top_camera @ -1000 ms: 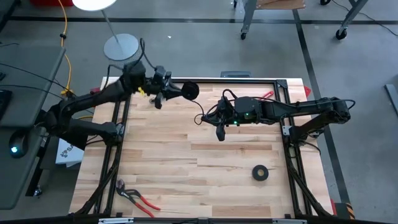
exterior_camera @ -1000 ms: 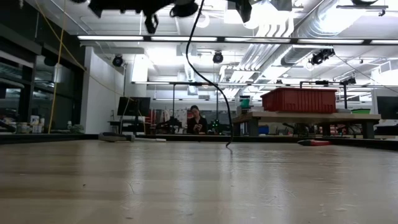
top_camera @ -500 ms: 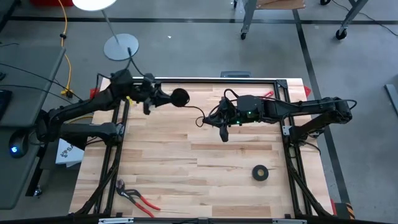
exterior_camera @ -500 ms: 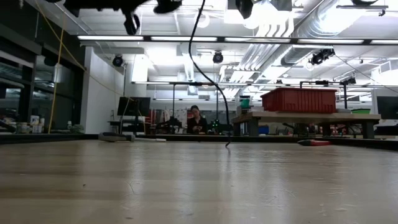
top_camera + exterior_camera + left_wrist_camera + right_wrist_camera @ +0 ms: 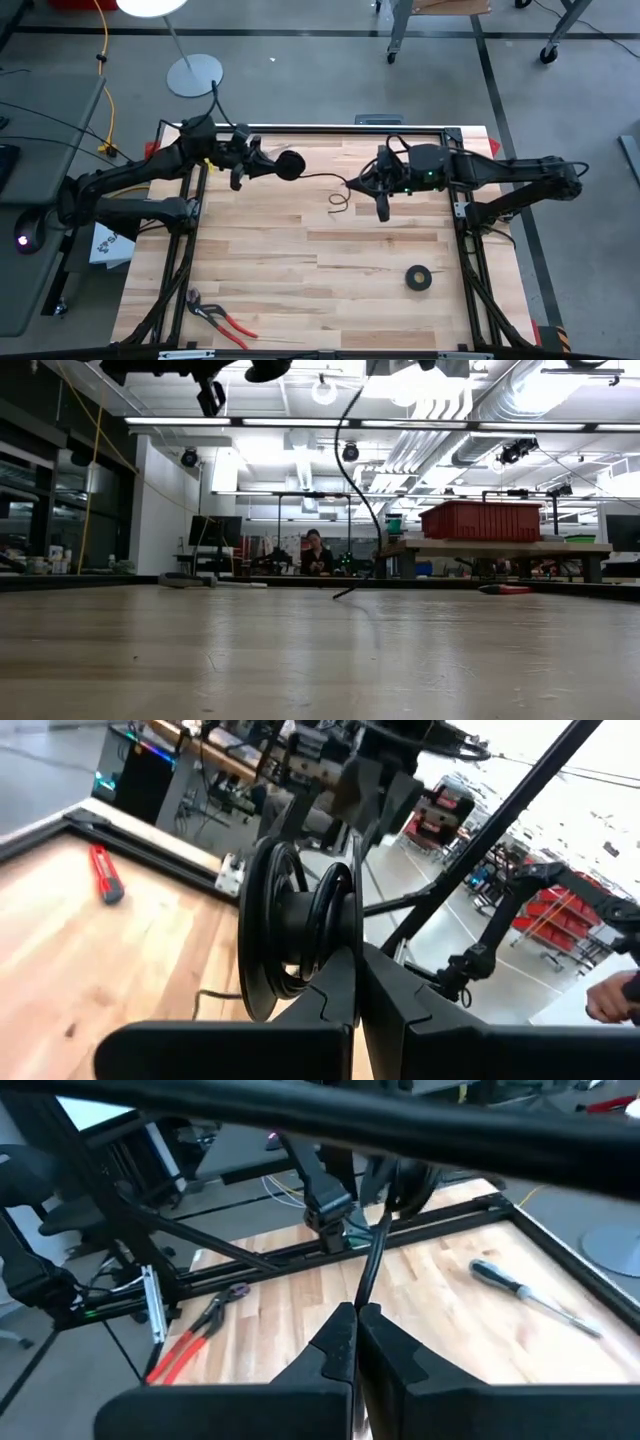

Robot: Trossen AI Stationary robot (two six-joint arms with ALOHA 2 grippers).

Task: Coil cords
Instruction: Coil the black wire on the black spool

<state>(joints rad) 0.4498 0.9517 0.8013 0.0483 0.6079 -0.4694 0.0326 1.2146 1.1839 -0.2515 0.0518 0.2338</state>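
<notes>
Couldn't really make out where the thin black flexible cord point(image 5: 322, 180) ended, since its tail just curled into a small squiggle over the wooden table point(image 5: 300, 270) near the middle. In the low view both grippers were cut off by the top edge, so only the cord dangling down showed.

The left gripper point(image 5: 268, 166) reached out over the table's far side from the left, fingers point(image 5: 330, 1010) clamped shut on a black round spool point(image 5: 290, 925) that the cord ran from. The right gripper point(image 5: 381, 205) stretched in from the right, pointing nearly level above the table, fingers point(image 5: 335, 1350) pinched together on the cord itself.

Closer in sat a black tape roll point(image 5: 418, 278) and some red-handled pliers point(image 5: 218, 317).
</notes>
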